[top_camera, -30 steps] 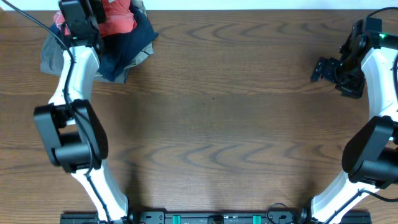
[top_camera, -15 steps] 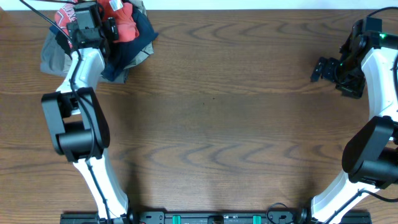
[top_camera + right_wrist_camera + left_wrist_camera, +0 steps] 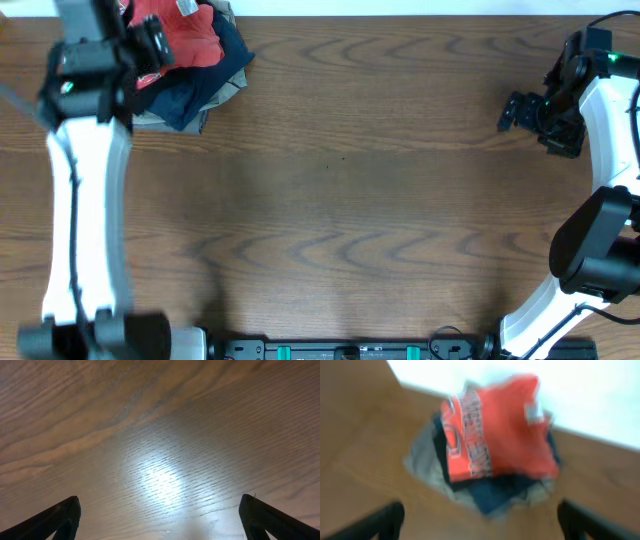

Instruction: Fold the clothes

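Coral-red T-shirt (image 3: pixel 505 430): lettering showing, topmost on a pile of dark garments (image 3: pixel 492 495) at the far-left corner of the surface (image 3: pixel 340 200). Left gripper (image 3: pixel 480 522): fingers wide apart, empty, above the pile. Right gripper (image 3: pixel 160 520): fingers wide apart, empty, over wood grain at far right.

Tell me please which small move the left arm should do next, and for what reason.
Probably draw the left arm back from the pile, toward the bare table. Its jaws stand wide open and empty. The coral-red T-shirt already lies on the dark garments, looks folded and is apart from the jaws, so nothing there seems left to grip.
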Robot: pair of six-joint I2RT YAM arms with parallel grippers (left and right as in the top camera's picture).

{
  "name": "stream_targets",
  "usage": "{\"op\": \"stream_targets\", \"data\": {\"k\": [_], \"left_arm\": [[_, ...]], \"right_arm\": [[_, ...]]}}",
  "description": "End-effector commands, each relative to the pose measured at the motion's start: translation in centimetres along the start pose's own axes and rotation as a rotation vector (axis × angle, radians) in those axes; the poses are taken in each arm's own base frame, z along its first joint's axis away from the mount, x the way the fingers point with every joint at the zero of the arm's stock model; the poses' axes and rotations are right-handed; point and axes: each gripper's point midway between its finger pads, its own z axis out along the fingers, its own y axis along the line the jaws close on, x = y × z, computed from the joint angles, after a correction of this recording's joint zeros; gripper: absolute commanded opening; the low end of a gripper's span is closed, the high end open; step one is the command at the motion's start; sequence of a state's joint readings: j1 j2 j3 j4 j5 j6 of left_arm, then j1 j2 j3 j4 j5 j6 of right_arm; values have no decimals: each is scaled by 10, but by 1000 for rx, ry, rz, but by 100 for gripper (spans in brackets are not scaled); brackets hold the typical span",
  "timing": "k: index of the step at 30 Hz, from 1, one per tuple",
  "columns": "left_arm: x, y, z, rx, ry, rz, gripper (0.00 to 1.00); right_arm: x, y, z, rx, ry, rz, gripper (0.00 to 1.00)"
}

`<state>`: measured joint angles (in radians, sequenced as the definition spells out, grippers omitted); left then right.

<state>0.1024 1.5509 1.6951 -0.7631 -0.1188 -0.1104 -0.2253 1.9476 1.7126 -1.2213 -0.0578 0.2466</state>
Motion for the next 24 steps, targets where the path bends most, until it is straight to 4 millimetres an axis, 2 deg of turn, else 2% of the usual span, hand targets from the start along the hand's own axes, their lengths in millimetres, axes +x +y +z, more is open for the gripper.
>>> {"op": "stream_targets", "data": {"k": [1, 6, 11, 17, 19, 24], "left_arm": [[24, -21, -35, 162, 98, -100, 98], [79, -42, -84, 338, 292, -148, 98], [128, -44, -107, 364, 341, -92, 98], [202, -53, -143, 496, 410, -79, 98], [226, -49, -155, 513, 448, -89, 98], [294, -22, -189, 448, 636, -98, 98]], "right_arm": [[1, 2, -2, -3, -2, 11, 99], [1, 2, -2, -3, -2, 11, 99], [1, 2, -2, -4, -3, 11, 99], [1, 2, -2, -4, -3, 11, 99], [1, 2, -2, -4, -3, 11, 99], [1, 2, -2, -4, -3, 11, 99]]}}
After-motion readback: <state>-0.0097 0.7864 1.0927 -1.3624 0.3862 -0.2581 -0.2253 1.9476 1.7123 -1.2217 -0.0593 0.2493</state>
